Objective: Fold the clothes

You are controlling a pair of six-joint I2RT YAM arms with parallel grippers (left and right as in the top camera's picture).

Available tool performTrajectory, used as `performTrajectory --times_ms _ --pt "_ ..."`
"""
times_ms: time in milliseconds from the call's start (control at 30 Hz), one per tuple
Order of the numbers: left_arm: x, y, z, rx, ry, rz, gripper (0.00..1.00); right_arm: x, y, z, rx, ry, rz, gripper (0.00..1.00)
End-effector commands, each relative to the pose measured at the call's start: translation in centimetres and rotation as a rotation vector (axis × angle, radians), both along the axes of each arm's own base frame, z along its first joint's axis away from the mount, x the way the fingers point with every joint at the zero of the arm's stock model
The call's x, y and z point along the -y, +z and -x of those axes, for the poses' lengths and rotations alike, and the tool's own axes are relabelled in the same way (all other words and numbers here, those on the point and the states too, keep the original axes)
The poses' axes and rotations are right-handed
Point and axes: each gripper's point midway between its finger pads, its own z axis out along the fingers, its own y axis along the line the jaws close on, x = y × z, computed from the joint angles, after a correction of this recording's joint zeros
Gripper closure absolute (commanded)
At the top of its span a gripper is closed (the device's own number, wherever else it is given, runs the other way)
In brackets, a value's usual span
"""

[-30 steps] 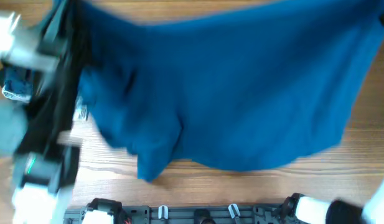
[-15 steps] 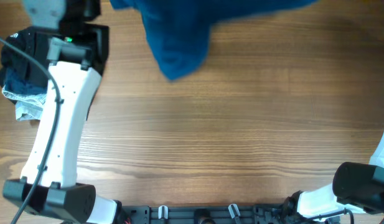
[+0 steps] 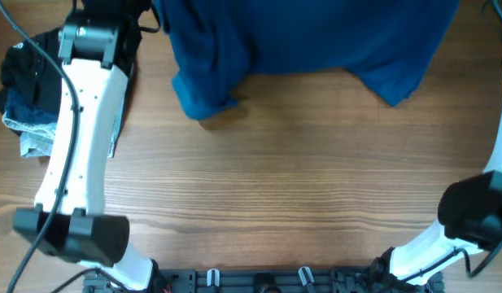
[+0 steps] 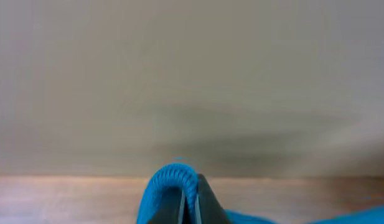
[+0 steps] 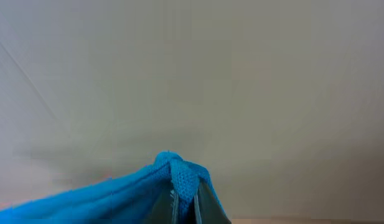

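The left end effector (image 4: 189, 200) and right end effector (image 5: 184, 205) are each pinching the clothes (image 3: 307, 37), which are spreading unfolded along the tabletop's (image 3: 299, 187) far edge. By my judgement, every fold is remaining.

Blue garment (image 3: 316, 37): one, a single large piece. Arms: two, the left arm (image 3: 76, 138) and the right arm (image 3: 478, 220). Grippers: two, one per wrist view, the left gripper (image 4: 187, 196) and the right gripper (image 5: 182, 198), each with one fold of blue cloth between its fingers. Table (image 3: 299, 187): one, wood. Pile at the left edge: one black garment (image 3: 27, 65). Below it is denim (image 3: 23, 110), at least one dark piece and one pale frayed piece (image 3: 35, 140); exact count unclear. White clips (image 3: 211, 277) on the near rail (image 3: 259, 285): two seen.
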Motion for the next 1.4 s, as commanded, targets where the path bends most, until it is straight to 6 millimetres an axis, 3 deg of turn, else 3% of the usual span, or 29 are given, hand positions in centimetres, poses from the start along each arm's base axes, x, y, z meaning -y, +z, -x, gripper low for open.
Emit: performTrajectory --times_ms 0,133,367,567,600,800,1000,1167,1367 --pt "-1.3 -0.1 0.0 -0.011 -0.013 -0.002 0.96 0.5 0.1 0.5 0.0 0.008 0.052 0.96" --pt "-0.9 -1.3 1.8 -0.097 -0.066 0.017 0.96 0.6 -1.9 2.0 -0.114 0.024 -0.01 0.96" --pt "1.8 -3.4 7.2 -0.292 -0.179 0.038 0.96 0.2 -7.7 7.5 -0.461 0.007 -0.152 0.96" --pt "4.8 -5.3 12.5 -0.463 -0.27 0.031 0.96 -0.6 -9.6 13.4 -0.679 -0.034 -0.216 0.96" --pt "5.2 -6.2 13.8 -0.517 -0.283 0.024 0.96 -1.0 -10.2 15.1 -0.748 -0.057 -0.229 0.96" --pt "5.8 -9.7 18.8 -0.77 -0.289 0.018 0.96 -0.6 -13.6 21.1 -1.039 -0.191 -0.213 0.96" --pt "6.6 -11.1 21.7 -0.897 -0.303 0.003 0.96 -1.4 -15.0 22.7 -1.132 -0.189 -0.253 0.96" --pt "7.9 -12.5 23.2 -0.985 -0.303 0.008 0.96 -0.6 -15.5 23.7 -1.185 -0.27 -0.258 0.96" --pt "10.4 -17.0 25.3 -1.127 -0.325 -0.032 0.96 0.6 -16.0 24.6 -1.228 -0.367 -0.233 0.96"
